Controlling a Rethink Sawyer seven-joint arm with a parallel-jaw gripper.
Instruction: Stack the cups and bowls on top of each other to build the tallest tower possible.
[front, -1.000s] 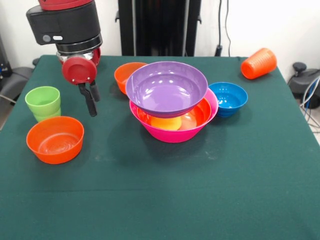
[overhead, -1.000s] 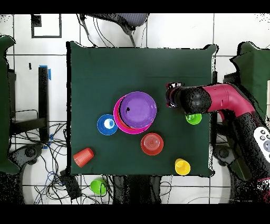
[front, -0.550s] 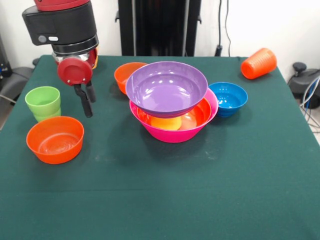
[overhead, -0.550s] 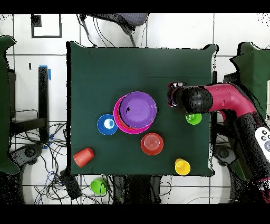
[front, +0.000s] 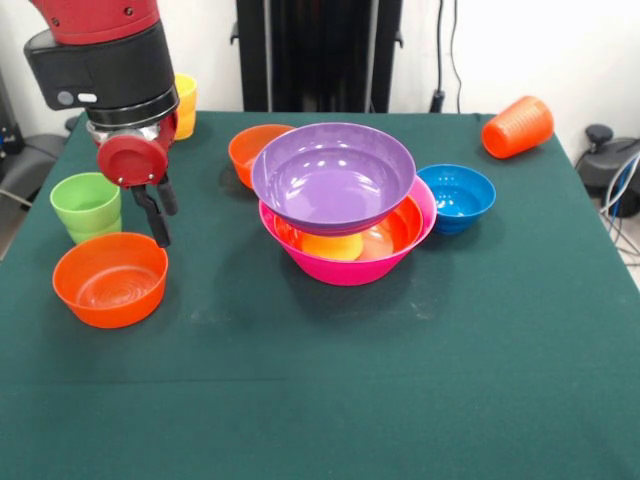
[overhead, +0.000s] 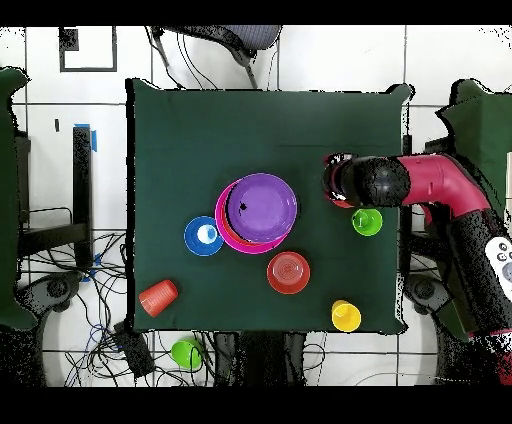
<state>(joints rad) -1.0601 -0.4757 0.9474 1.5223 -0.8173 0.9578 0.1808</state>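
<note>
- Because the tower (front: 345, 205) has to grow from its widest piece, the pink bowl (front: 345, 262) is seen in the front view as the base, with an orange bowl (front: 400, 228) nested in it and the purple bowl (front: 333, 177) seated tilted on top, probably propped by something yellow-orange glimpsed beneath it.
- The pincer (front: 155, 215) is held above the rim of the loose orange bowl (front: 110, 279), just beside the green cup (front: 87, 205); its fingers appear close together and nothing is gripped.
- Unstacked pieces are left around the tower: a small orange bowl (front: 252, 150) behind, a blue bowl (front: 457, 197) beside, an orange cup (front: 517, 127) lying on its side, a yellow cup (front: 185, 104) behind the arm.
- In the overhead view, the pincer itself is hidden under the arm's head (overhead: 352, 181), which is poised next to the green cup (overhead: 367, 222), well apart from the tower (overhead: 258, 211) at the green surface's (overhead: 200, 140) middle.
- A second green cup (overhead: 186, 352) is seen off the surface.
</note>
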